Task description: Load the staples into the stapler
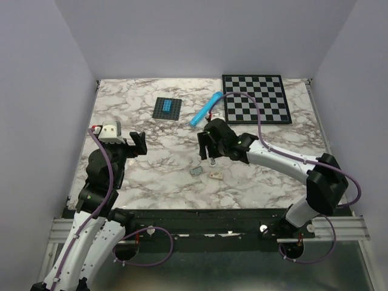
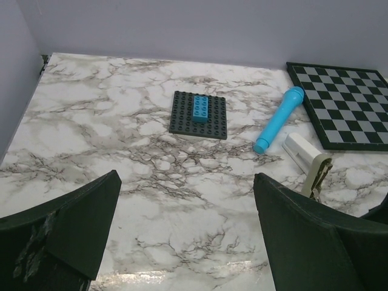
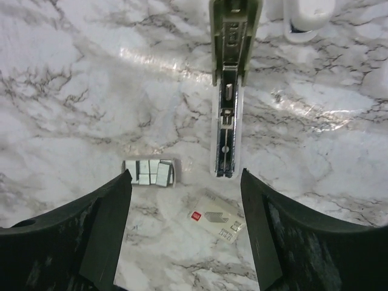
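My right gripper (image 3: 185, 176) hangs wide open and empty above the staples (image 3: 150, 172), which lie lower left of centre in the wrist view, just beside the opened stapler (image 3: 229, 91). The strip looks fragmented, so I fear a careless pinch would scatter the pieces.

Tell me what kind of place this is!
Probably a robot practice lab, not a home. A left arm and a right arm sit at the edge of a marble-look table, plain walls box it in, and odd test things like a chessboard lie around.
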`<move>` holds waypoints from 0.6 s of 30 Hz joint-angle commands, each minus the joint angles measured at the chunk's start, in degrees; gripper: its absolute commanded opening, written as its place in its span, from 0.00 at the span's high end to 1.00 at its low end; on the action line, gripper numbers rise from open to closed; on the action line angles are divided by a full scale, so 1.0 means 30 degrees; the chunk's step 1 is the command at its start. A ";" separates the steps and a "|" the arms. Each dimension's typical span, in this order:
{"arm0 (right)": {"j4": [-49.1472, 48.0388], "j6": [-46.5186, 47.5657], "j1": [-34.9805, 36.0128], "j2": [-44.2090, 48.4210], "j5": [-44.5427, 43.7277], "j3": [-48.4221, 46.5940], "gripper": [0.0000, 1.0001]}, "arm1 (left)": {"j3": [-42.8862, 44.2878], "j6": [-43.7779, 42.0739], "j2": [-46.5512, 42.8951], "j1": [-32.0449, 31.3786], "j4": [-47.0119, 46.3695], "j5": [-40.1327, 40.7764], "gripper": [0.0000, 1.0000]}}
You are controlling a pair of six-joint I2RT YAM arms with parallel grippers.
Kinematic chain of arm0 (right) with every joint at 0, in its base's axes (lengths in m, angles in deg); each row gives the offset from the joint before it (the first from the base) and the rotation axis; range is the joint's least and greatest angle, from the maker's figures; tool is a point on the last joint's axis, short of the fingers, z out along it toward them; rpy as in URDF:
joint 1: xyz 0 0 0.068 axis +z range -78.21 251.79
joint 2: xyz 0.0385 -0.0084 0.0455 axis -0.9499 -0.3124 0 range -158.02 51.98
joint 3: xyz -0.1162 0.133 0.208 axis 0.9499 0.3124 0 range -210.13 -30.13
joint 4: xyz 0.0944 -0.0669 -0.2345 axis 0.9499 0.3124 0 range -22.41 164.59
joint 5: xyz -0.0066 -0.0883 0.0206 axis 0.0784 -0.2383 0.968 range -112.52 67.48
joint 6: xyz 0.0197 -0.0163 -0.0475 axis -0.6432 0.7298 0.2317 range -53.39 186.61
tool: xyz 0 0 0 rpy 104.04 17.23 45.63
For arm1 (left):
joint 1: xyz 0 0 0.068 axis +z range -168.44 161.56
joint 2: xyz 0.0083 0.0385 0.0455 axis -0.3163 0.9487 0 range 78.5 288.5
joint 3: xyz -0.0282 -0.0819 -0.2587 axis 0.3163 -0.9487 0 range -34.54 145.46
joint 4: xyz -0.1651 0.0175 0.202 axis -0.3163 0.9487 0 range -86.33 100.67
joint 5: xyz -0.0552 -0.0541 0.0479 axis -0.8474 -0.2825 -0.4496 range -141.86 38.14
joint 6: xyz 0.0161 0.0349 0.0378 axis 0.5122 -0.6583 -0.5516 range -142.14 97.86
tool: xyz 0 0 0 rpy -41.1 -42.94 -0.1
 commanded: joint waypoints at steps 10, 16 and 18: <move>0.4224 0.0075 0.1144 -0.3500 0.3069 -0.3158 0.48 | -0.0272 0.0450 -0.0949 0.0278 -0.0442 -0.0691 0.01; 0.4048 0.0074 0.1321 -0.4995 0.3037 -0.3802 0.58 | -0.0302 0.0479 -0.1067 0.0278 -0.0471 -0.0838 0.01; 0.4048 0.0103 0.1350 -0.5462 0.3009 -0.4007 0.58 | -0.0331 0.0480 -0.1067 0.0278 -0.0500 -0.0955 0.01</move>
